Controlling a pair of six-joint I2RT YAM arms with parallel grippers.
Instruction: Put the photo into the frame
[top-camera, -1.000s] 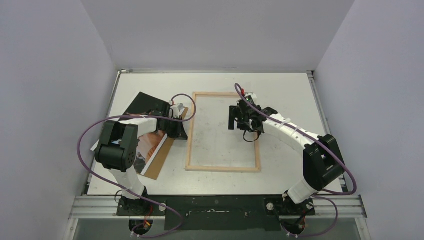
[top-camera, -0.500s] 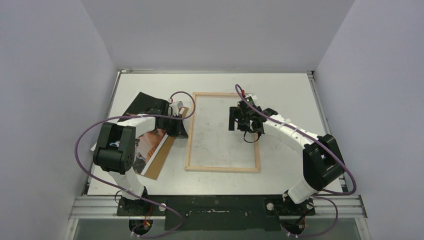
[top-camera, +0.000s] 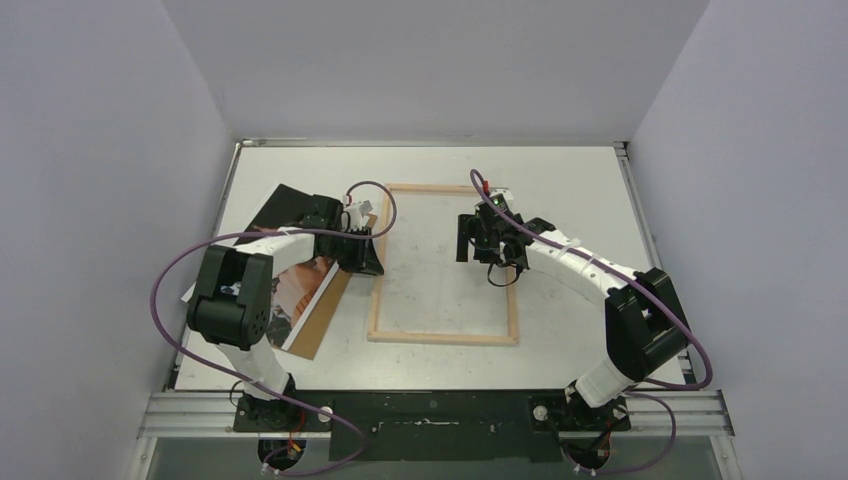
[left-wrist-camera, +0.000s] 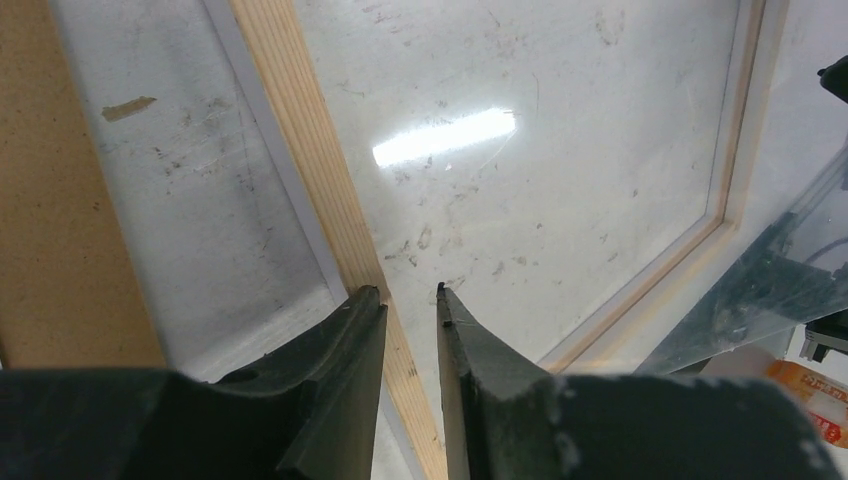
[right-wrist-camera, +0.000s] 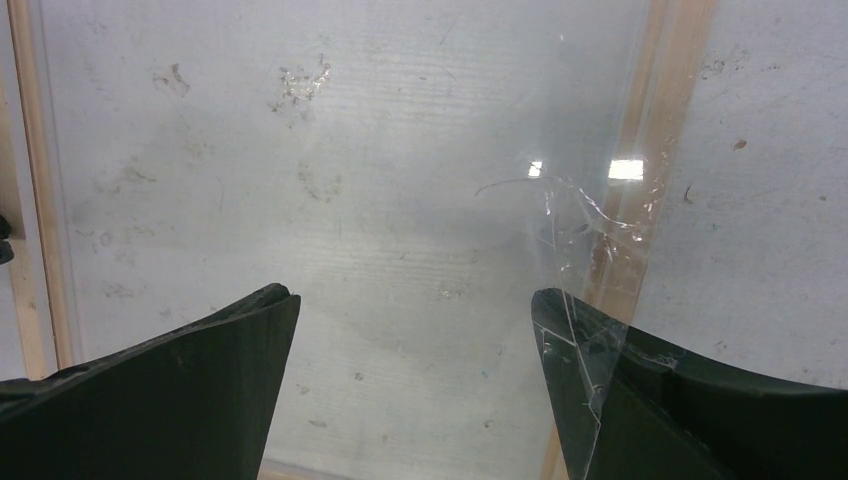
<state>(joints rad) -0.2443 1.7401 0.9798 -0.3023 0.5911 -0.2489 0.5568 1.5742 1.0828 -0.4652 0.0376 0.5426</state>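
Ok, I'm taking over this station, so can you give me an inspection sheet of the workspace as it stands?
Surface: white table, scuffed and smudged.
Job's things: frame lies flat mid-table with no photo in it; photo lies face up to its left, partly hidden.
Clutter: brown board under the photo.
Grippers: left gripper has its jaws slightly apart over the frame's left rail; right gripper is wide open above the frame's right side, holding nothing.
Cables: purple cables hang in loops on both sides.
Surroundings: plain walls on three sides; nothing else seen.
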